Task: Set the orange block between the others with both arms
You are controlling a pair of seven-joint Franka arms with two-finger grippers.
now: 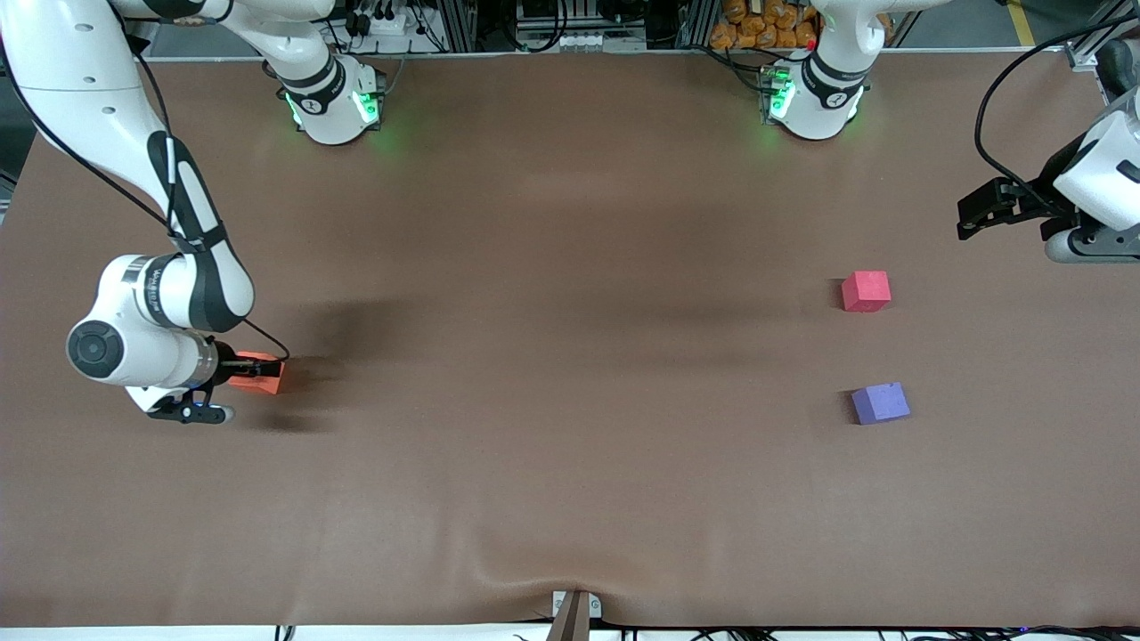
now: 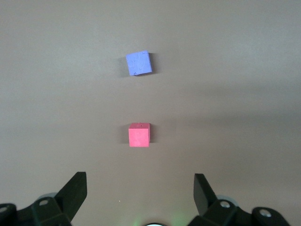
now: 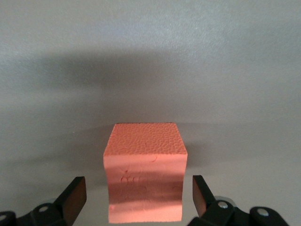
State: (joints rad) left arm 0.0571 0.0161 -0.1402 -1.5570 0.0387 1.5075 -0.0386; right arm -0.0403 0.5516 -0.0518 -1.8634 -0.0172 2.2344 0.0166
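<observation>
A: Brown worktop (image 1: 570, 267), wide and mostly bare, with both arm bases lit green along its edge farthest from the front camera. Nothing yet carried out, judging by the layout.

B: Agreed. Orange block (image 1: 260, 374) resting on the worktop at the right arm's end, well apart from the other two. Red-pink block (image 1: 866, 291) and purple-blue block (image 1: 880, 402) lying at the left arm's end, the purple-blue one nearer the front camera, with a bare gap between them for the orange one.

A: Remaining, by judgement: grasp, carry across, probably a handover between arms, then set down in that gap.

B: Right claw (image 3: 139, 200) lowered around the orange block, fingers spread as wide as possible. Fingers flanking the block on two sides, apparently not pressing it; nothing gripped.

A: And the left claw (image 2: 140, 190)?

B: Waiting above the left arm's end of the worktop, also spread fully wide and empty, looking down on the red-pink and purple-blue blocks.
</observation>
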